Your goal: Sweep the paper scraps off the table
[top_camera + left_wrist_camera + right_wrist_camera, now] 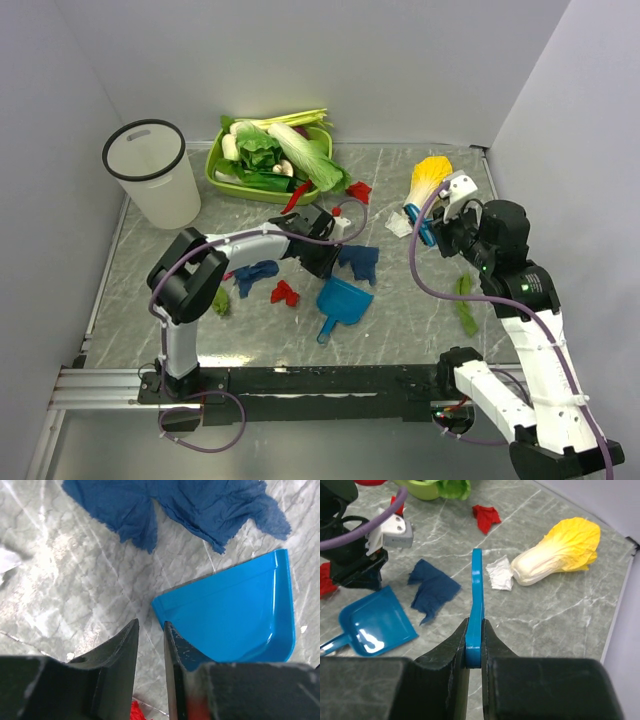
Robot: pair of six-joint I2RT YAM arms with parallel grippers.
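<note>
1. From above, we see paper scraps (pixel 285 292) scattered over the worktop (pixel 400 330) around the blue dustpan (pixel 343 300).
2. Our left jaws, a slit apart and gripping nothing, sit at the dustpan's corner, probably to seize it; a dark-blue scrap (pixel 200 505) lies beyond.
3. Our right jaws clamp a thin blue sweeping tool (pixel 477 595), edge-up toward the white scrap (pixel 499 574).

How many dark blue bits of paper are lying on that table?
2. One dark blue scrap lies just beyond the blue dustpan; the second scrap lies left of it, beside the left arm. The arm may hide more.
</note>
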